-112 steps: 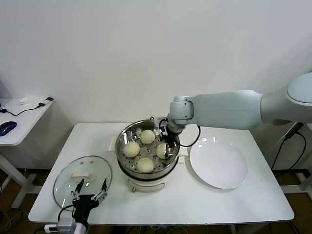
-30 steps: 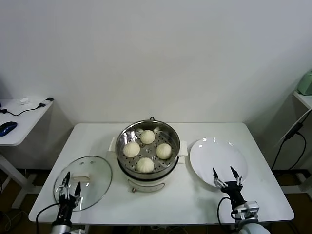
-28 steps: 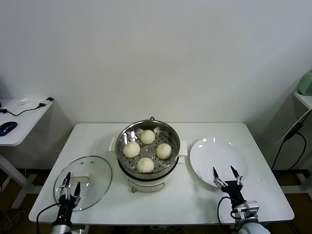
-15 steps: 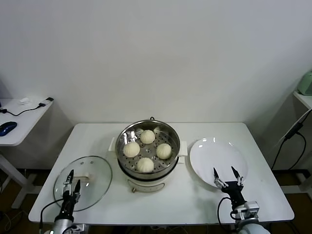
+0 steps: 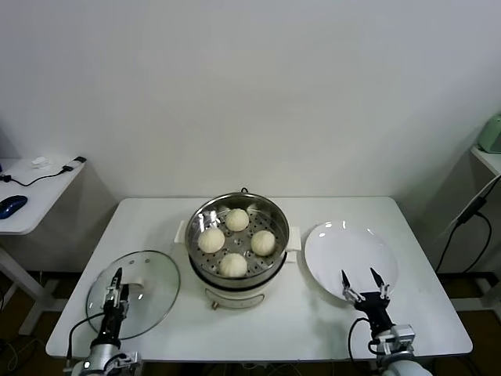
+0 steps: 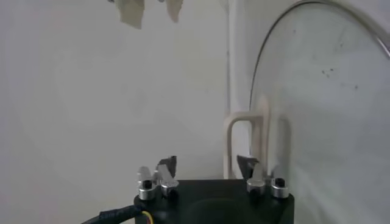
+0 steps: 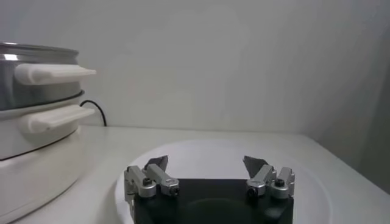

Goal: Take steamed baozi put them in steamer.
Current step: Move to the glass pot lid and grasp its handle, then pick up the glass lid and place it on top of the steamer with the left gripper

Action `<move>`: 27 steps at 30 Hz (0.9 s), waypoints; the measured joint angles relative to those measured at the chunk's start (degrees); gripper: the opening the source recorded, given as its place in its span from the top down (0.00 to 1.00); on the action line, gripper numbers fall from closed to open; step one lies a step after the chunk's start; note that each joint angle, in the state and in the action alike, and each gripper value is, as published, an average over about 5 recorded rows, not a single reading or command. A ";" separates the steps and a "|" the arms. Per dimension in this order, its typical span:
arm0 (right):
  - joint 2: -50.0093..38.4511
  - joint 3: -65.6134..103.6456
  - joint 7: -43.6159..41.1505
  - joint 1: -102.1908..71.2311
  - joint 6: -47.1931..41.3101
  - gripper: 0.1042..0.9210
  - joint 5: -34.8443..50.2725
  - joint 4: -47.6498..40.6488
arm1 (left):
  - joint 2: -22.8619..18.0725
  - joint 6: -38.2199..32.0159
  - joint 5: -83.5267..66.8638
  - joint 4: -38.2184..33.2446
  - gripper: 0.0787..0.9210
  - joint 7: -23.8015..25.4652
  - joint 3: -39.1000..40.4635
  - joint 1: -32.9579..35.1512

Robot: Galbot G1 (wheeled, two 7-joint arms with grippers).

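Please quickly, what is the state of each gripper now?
Left gripper: fingers narrowing over the glass lid, holding nothing.
Right gripper: open, empty, at the plate's near edge.

Glass lid (image 6: pixel 317 91) cut off, its handle (image 6: pixel 247 143) perhaps partly hidden.

baozi (image 5: pixel 233 265): pale cream | steamer (image 5: pixel 275 249): shiny steel, dotted holes, cream base | plate (image 5: pixel 350 252): white | desk (image 5: pixel 297 313): white

Shiny perforated metal steamer (image 5: pixel 239 227), smooth matt dough baozi (image 5: pixel 237 219), clear glass lid (image 5: pixel 133 291), glossy white plate (image 5: pixel 350 261).
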 measured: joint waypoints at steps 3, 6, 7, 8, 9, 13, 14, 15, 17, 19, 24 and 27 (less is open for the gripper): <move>-0.06 -0.20 0.00 0.05 -0.07 0.12 -0.23 -0.06 | -0.20 0.17 0.38 1.01 0.44 -0.30 0.18 -0.61; -0.14 -0.29 0.00 0.07 -0.15 0.12 -0.51 -0.17 | -0.43 0.48 0.78 2.03 0.54 -0.44 0.18 -1.17; -0.15 -0.30 0.00 0.06 -0.18 0.12 -0.59 -0.19 | -0.53 0.60 0.91 2.32 0.57 -0.49 0.17 -1.30; -0.15 -0.30 0.00 0.05 -0.21 0.12 -0.66 -0.19 | -0.65 0.71 1.03 2.57 0.60 -0.54 0.16 -1.40; -0.14 -0.30 0.00 0.04 -0.24 0.12 -0.72 -0.19 | -0.77 0.82 1.15 2.77 0.64 -0.60 0.15 -1.49; -0.09 -0.27 0.04 0.06 -0.28 0.12 -0.83 -0.12 | -1.26 1.16 1.52 3.12 0.77 -0.81 0.02 -1.78; -0.09 -0.23 0.05 0.06 -0.26 0.12 -0.85 -0.07 | -1.39 1.25 1.60 3.13 0.81 -0.89 -0.06 -1.82; -0.09 -0.17 0.05 0.05 -0.24 0.12 -0.88 -0.02 | -1.51 1.36 1.66 3.11 0.85 -0.98 -0.15 -1.83; -0.11 -0.02 0.03 0.01 -0.19 0.12 -0.89 0.14 | -1.64 1.59 1.72 2.91 0.90 -1.16 -0.36 -1.75; -0.17 0.14 0.02 -0.05 -0.17 0.12 -0.84 0.32 | -1.65 1.81 1.61 2.44 0.93 -1.23 -0.60 -1.55; -0.53 0.40 -0.04 -0.13 -0.17 0.12 -0.70 0.69 | -1.15 2.26 0.58 -0.14 0.94 -0.76 -1.22 -0.53; -0.73 0.49 0.01 0.04 -0.25 0.12 -0.69 0.88 | -0.37 2.55 -0.73 -2.86 0.94 0.18 -1.68 0.47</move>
